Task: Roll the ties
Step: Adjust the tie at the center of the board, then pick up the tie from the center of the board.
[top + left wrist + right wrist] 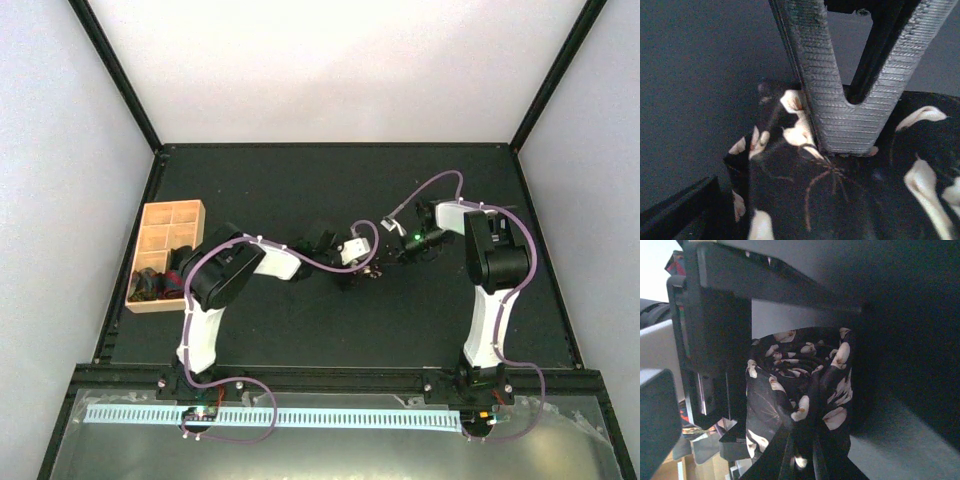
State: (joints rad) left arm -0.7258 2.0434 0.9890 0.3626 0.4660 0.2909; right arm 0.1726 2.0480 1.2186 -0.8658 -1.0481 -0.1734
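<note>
The tie point(800, 385) sits as a tight speckled roll near the middle of the dark worktop point(300, 180), well apart from the wooden tray point(168, 204) at the left edge. The right gripper point(800, 460) is clamped tight on the roll's fabric. The left gripper point(366, 262) is spread wide, its jaws either side of the roll, gripping nothing.

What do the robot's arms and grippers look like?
The left arm and right arm have white links joined by bulky black housings. Purple cables loop along both. The left gripper and right gripper are small, dark and two-fingered. A green light glows by the right wrist.
</note>
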